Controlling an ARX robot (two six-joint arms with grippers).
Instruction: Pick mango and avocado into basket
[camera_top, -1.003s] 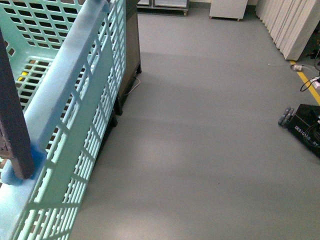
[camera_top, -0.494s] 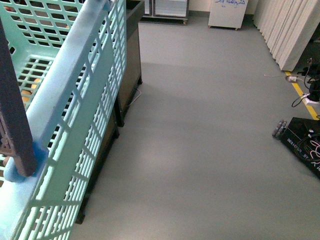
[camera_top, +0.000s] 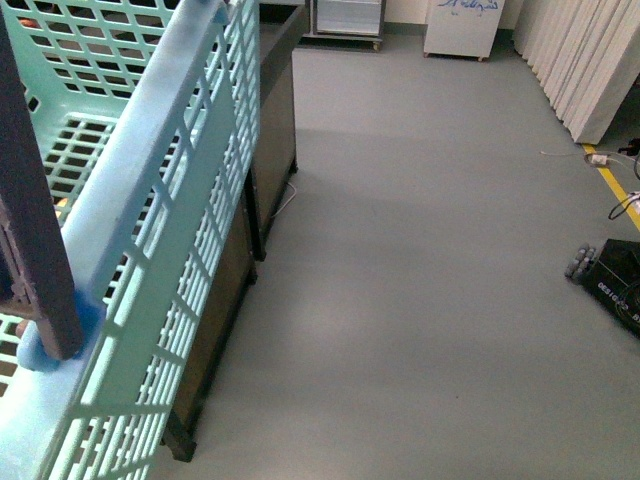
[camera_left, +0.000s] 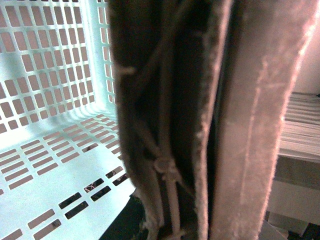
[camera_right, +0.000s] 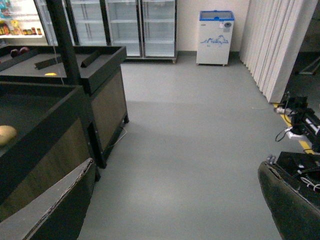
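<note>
View has swung since a second ago. The dark wooden display stand (camera_top: 275, 130) now shows far more of its side, and the black gear on the floor (camera_top: 612, 283) sits further right. The light turquoise slotted plastic basket (camera_top: 150, 230) keeps its place close up on the left, with the brown arched handle (camera_top: 35, 250) across it.

Progress: nothing done yet, by my reading. In the left wrist view the basket floor is bare where it can be seen, and the handle fills much of the shot. One oblong yellow-tan fruit (camera_right: 6, 135) lies in the near bin of the stand, not in the basket. It is likely the mango, but only partly in shot. No avocado visible anywhere. Both picks are left to do.

Right claw (camera_right: 177, 165) is spread wide, nothing between the fingers, over the grey floor (camera_top: 430, 260). Left claw: cannot tell its state because the handle blocks the view. It probably carries the basket.

Counts:
- one basket
- one handle
- one probable mango
- zero avocados
- two dark red round fruits (camera_right: 23, 50) in the far bin
- one white chest freezer (camera_right: 214, 37)
</note>
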